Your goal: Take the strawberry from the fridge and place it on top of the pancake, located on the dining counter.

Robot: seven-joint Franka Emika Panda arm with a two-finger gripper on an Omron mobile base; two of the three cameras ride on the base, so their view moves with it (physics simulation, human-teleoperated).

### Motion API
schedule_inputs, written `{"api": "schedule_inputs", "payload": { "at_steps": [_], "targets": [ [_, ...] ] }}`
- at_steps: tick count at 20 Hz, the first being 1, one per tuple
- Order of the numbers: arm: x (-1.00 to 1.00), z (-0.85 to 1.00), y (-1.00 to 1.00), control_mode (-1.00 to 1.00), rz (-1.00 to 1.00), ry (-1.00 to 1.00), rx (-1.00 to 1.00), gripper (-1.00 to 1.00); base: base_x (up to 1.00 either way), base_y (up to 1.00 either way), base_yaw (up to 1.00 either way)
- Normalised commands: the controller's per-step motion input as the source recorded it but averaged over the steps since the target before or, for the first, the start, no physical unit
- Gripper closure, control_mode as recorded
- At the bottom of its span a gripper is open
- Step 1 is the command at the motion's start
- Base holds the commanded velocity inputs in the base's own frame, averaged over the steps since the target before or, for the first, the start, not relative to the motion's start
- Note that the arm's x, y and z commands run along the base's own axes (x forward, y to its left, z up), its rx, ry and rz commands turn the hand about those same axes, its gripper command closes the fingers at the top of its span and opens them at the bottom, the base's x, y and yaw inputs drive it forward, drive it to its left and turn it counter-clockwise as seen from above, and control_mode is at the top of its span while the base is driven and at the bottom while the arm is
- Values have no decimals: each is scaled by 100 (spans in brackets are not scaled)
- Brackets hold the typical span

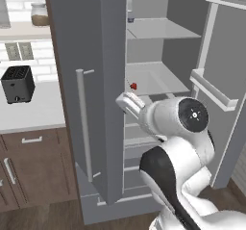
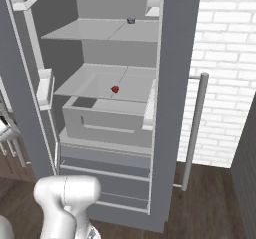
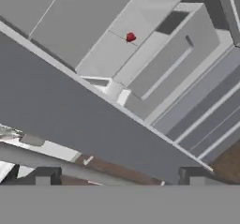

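The fridge (image 1: 91,41) stands with both doors swung open, its pale shelves showing. A tiny red strawberry (image 1: 133,85) lies alone on the middle shelf, above a pulled-out drawer (image 2: 107,118); the right base view has the strawberry (image 2: 115,89) mid-shelf, and the hand view has the strawberry (image 3: 131,37) near its top. My gripper (image 1: 128,102) hovers in front of the left door's edge, below and a little left of the fruit and well short of it. In the hand view my gripper (image 3: 119,180) is open, its tips far apart with nothing between them. The pancake and the dining counter are out of view.
A small dark blue item (image 2: 131,20) sits on the upper shelf. The left door's edge (image 3: 70,120) lies close across the hand view. The right door carries bins (image 1: 214,87). A black toaster (image 1: 18,83) stands on the worktop to the left.
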Motion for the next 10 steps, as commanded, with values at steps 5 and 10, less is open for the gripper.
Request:
{"api": "schedule_inputs", "payload": {
  "at_steps": [5,10],
  "targets": [
    [23,7,-88,-100,26,32,64,-100,0,0,0],
    [87,4,-74,-100,28,25,45,-100,0,0,0]
  ]
}}
